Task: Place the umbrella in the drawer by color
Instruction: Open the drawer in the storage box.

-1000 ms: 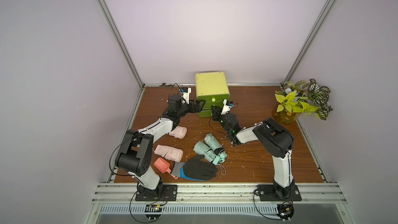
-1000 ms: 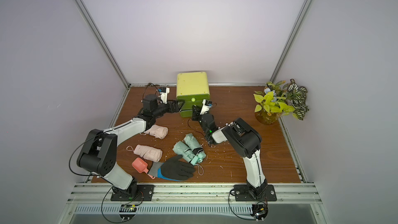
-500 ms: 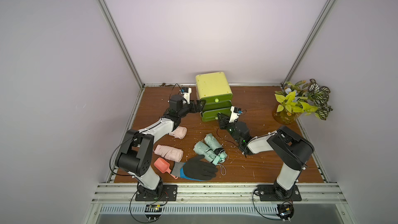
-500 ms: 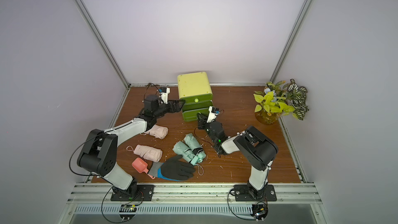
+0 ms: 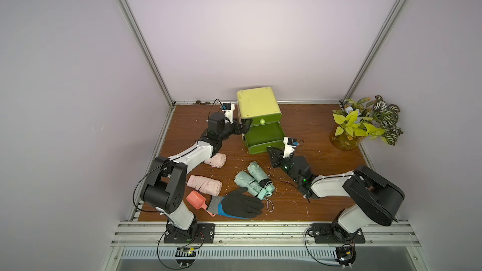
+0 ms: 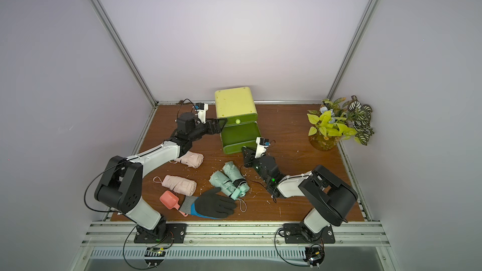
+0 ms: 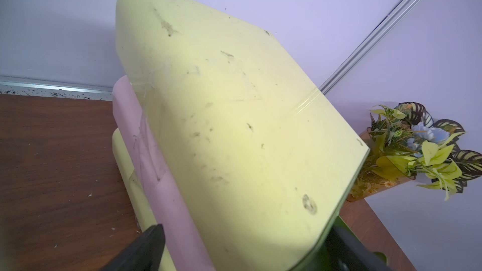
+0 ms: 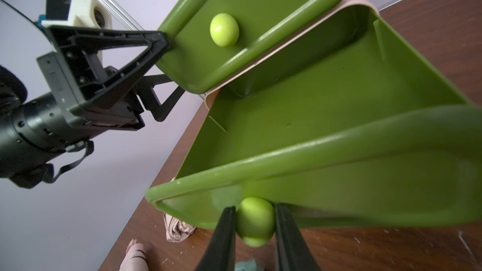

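Top views, cabinet: a yellow-green cabinet [image 5: 258, 105] [image 6: 234, 101] is set at the back of the wooden bench [image 5: 313, 126] [image 6: 287, 131].
Top views, lower drawer: the lower drawer [image 5: 263, 136] [image 6: 240, 135] is pulled out toward the front, and its green inside is exposed.
Top views, left gripper: the left gripper [image 5: 246, 127] [image 6: 221, 125] is held at the cabinet corner nearest the left arm, with the jaws spread wide.
Top views, right gripper: the right gripper [image 5: 271, 151] [image 6: 245, 149] is placed at the lower drawer's front. The jaws' state cannot be told here.
Top views, green umbrellas: two folded green umbrellas [image 5: 254, 182] [image 6: 229, 181] are laid side by side, touching, on the bench in front of the drawer.
Top views, pink umbrellas: the rear pink umbrella [image 5: 216, 159] is partly covered by the left forearm. The front pink umbrella [image 5: 204, 185] is laid nearer the rail.
Top views, other things: a black glove [image 5: 241, 204] is laid just beside the green umbrellas, with a pink scoop [image 5: 197, 199] at its cuff. A potted plant [image 5: 365, 123] is set well apart.
Left wrist, jaws: the cabinet's top and corner are framed between the released jaws. Whether they are pressed against it cannot be told.
Right wrist, knob: the lower drawer's knob [image 8: 255, 217] is clamped between the jaws.
Right wrist, upper drawer: the upper drawer [image 8: 250, 56] is seen shut, and one jaw tip of the left gripper is seen at its front corner.
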Controlling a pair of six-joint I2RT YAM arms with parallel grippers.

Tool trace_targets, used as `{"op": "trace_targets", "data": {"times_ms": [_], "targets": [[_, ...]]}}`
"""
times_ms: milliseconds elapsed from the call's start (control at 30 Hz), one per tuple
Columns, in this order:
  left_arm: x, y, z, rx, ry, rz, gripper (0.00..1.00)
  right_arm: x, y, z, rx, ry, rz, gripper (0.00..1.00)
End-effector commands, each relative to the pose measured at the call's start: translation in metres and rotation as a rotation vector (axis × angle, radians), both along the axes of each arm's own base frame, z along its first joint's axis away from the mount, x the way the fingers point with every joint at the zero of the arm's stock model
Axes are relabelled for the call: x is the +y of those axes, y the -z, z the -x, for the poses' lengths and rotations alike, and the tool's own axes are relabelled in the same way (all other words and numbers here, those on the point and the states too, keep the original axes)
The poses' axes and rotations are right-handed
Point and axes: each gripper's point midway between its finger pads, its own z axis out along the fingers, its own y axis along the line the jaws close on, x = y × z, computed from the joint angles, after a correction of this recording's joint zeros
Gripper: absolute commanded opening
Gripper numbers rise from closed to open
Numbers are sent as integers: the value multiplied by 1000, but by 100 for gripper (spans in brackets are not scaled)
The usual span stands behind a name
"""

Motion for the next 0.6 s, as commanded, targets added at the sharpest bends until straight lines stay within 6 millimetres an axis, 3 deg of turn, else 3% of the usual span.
{"op": "trace_targets", "data": {"times_ms": [0,167,367,567], "targets": [[-5,-4,-3,-9,-3,4,100,-2,-5,7,-4,-5,-11,8],[-6,-5,-2,-7,-2,9,100,-4,11,12,19,-10,28,14],[-7,-7,4,10,4,33,99,15,27,3,54,-89,172,44],[4,-5,19,23,-25,18,100,17,19,15,50,-208,360,58]]}}
